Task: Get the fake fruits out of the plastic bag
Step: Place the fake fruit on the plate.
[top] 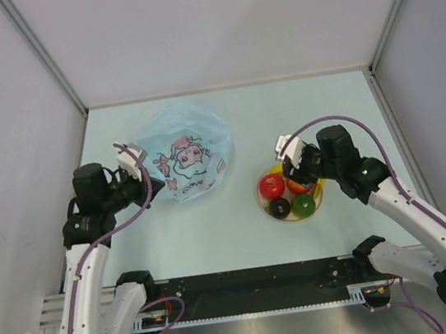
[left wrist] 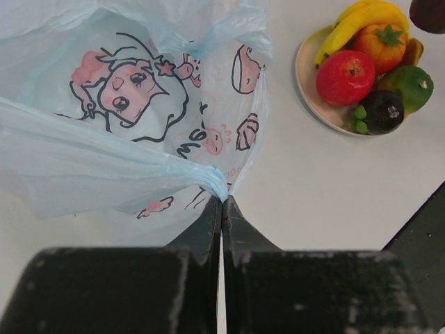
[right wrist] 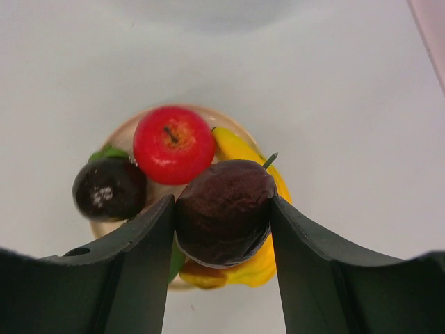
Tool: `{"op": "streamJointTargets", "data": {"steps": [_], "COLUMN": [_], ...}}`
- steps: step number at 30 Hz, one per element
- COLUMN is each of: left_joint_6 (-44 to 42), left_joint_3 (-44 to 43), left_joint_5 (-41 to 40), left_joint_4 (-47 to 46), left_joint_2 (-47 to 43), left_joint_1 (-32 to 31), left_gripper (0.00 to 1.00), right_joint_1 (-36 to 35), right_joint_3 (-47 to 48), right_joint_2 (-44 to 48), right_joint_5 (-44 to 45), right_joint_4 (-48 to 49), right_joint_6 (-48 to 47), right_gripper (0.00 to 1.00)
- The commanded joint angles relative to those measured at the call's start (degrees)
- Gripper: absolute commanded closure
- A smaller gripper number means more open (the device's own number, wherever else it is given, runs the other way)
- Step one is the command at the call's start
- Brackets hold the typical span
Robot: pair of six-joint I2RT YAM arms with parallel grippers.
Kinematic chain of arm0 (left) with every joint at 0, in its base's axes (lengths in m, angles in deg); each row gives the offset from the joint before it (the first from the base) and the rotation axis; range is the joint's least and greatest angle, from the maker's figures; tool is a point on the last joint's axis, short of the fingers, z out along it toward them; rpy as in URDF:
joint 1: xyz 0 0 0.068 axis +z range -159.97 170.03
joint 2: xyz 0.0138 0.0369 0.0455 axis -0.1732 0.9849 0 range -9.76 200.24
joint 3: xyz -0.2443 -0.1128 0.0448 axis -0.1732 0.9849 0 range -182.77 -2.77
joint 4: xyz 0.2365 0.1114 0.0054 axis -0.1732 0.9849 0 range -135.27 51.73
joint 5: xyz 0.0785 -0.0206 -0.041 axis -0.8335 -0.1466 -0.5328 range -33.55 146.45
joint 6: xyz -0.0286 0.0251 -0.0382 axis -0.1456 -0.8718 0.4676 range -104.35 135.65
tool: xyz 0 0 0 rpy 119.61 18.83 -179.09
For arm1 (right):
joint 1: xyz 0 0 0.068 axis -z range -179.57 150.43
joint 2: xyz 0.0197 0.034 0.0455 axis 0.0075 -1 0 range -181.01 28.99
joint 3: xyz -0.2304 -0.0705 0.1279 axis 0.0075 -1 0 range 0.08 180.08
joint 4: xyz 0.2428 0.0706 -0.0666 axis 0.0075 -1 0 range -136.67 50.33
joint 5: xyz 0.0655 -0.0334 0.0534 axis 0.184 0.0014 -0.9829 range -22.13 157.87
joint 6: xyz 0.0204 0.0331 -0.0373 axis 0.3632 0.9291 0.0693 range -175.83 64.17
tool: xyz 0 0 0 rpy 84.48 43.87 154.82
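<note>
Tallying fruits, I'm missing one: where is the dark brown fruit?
Right wrist view: the dark brown fruit is gripped in the right end effector, over the plate on the table's right side, next to the red apple and banana.

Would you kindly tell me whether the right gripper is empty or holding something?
Holding: the right gripper clamps a dark purple fruit between both fingers, above the plate.

A pale green tabletop (top: 216, 238) is enclosed by plain grey-white wall panels (top: 219, 18) at back, left and right, joined by slanted metal struts (top: 42, 55). The near edge is lined by a black rail (top: 255, 279). Everything is evenly lit.
</note>
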State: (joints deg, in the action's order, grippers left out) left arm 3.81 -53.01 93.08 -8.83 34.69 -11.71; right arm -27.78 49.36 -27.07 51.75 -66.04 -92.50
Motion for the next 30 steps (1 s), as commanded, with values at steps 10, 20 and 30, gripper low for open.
{"op": "streamJointTargets", "data": {"steps": [10,20,30], "left_joint_6": [2.6,2.3,3.2], "left_joint_3": [-0.6,-0.8,0.6], "left_joint_5": [1.5,1.3,2.0], "left_joint_4": [-4.8,-3.5,-4.0], "left_joint_2": [2.0,1.3,0.2], "left_joint_1": [1.4,1.6,3.5], "left_gripper": [1.0,1.0,1.0], "right_joint_1": [-6.4,-11.9,-11.3], "right_joint_3": [-6.8,-14.1,-17.9], "right_joint_2": [7.4,6.9,8.5], "right_joint_5": [-3.0,1.4,4.3], "right_joint_4": [-9.1,1.9,5.9], "right_joint_6": [-17.9,-25.0,-27.4], "right_gripper": [0.53,0.5,0.49]}}
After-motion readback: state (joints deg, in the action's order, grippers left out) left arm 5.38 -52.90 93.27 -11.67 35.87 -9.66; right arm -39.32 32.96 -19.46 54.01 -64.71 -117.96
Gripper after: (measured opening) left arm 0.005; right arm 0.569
